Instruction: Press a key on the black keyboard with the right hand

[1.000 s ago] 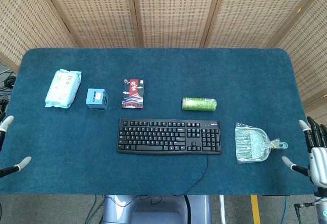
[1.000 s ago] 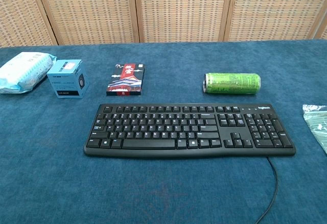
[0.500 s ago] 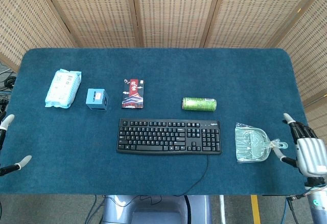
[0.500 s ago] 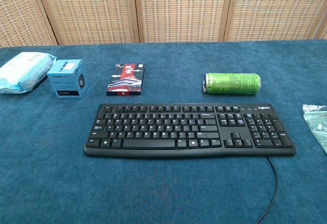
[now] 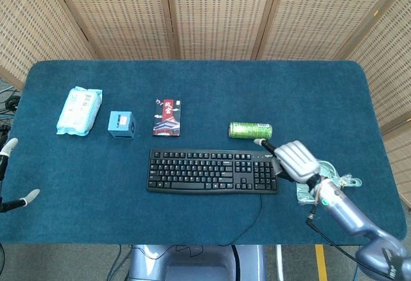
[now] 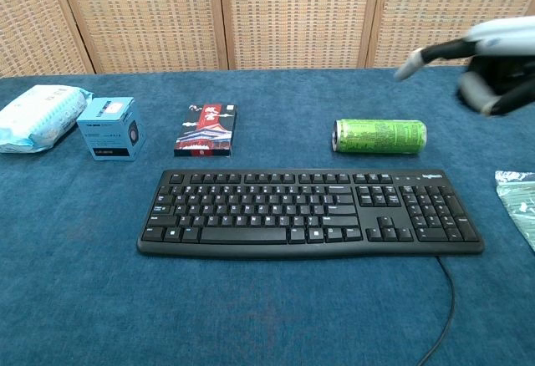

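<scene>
The right hand (image 5: 295,160) hovers empty, one finger extended and the others curled, over the black keyboard's (image 5: 212,170) right end. Just beyond its fingertip lies the green can (image 5: 250,129); overshooting could roll it.

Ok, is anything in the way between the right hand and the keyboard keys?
Nothing visible. The right hand hovers above the right end of the black keyboard, one finger extended; the green can lies behind the keyboard, off the path.

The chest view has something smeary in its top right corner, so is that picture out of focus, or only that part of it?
Only that part: in the chest view the grey robot right hand is streaked with blur, while the black keyboard and the green drink can lying on its side are sharp. In the head view the same hand looks clear, and lighting is even, with no glare.
</scene>
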